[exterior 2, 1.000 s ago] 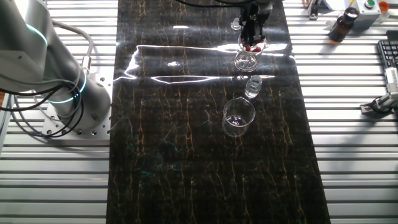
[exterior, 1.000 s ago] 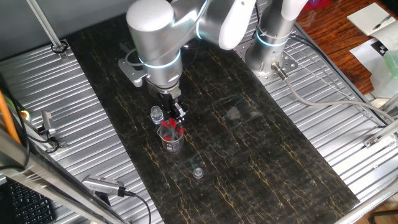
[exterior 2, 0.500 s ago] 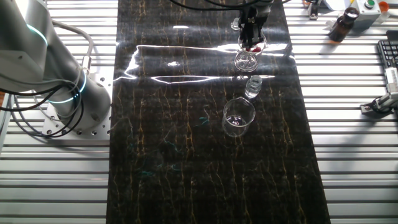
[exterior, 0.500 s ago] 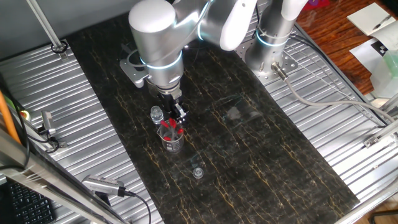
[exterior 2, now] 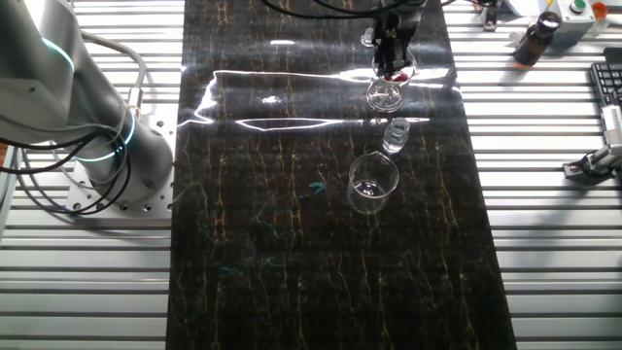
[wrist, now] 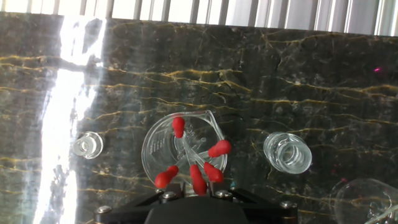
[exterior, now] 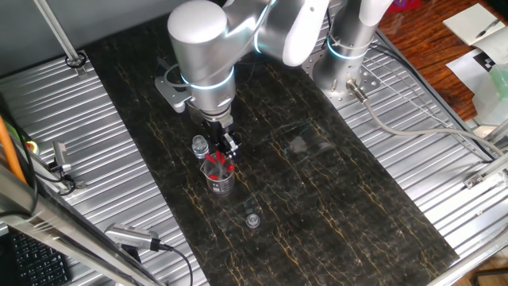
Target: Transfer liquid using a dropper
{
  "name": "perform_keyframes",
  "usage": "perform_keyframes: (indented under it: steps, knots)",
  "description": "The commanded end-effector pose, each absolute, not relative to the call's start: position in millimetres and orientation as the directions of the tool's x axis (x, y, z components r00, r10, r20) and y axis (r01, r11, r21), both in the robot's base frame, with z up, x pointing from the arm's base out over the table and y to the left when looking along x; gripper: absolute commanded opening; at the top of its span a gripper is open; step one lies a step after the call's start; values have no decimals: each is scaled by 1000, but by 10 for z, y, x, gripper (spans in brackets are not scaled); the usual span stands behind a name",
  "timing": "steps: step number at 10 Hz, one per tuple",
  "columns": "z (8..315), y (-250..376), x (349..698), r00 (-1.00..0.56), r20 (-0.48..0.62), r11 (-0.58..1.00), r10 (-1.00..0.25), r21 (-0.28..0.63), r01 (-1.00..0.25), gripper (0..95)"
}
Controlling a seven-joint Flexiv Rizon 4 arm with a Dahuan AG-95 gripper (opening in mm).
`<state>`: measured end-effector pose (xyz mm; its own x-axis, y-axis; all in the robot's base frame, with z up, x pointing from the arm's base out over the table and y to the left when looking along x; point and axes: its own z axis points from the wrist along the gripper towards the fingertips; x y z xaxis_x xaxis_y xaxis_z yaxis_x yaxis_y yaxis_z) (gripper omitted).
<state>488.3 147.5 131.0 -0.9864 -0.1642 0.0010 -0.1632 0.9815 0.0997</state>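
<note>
A clear beaker (wrist: 152,149) holds several droppers with red bulbs (wrist: 219,149). It also shows in one fixed view (exterior: 219,181) and in the other fixed view (exterior 2: 385,92). My gripper (wrist: 198,190) hangs straight over this beaker, as seen too in one fixed view (exterior: 225,153) and the other (exterior 2: 392,60). One red bulb (wrist: 198,179) stands between the jaws at the bottom edge of the hand view. The fingertips are mostly hidden, so contact with it does not show. A small clear vial (wrist: 286,152) stands beside the beaker.
A second, larger clear beaker (exterior 2: 372,182) stands past the vial (exterior 2: 396,134), and its rim shows at the hand view's corner (wrist: 367,198). A small clear cap (wrist: 87,145) lies on the other side (exterior: 252,219). Ribbed metal borders the dark mat (exterior: 333,206).
The arm's upper joints have shifted slightly to the right. The gripper stays over the beaker of droppers with hardly any movement.
</note>
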Motion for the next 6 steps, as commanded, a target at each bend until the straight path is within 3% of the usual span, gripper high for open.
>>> perform_keyframes:
  steps: [1,6]
  knots:
    - [1310,1472,4883,-986,0,982,-165,99,-164,0]
    - [1317,1472,4884,-987,4,982,-161,100,-160,0]
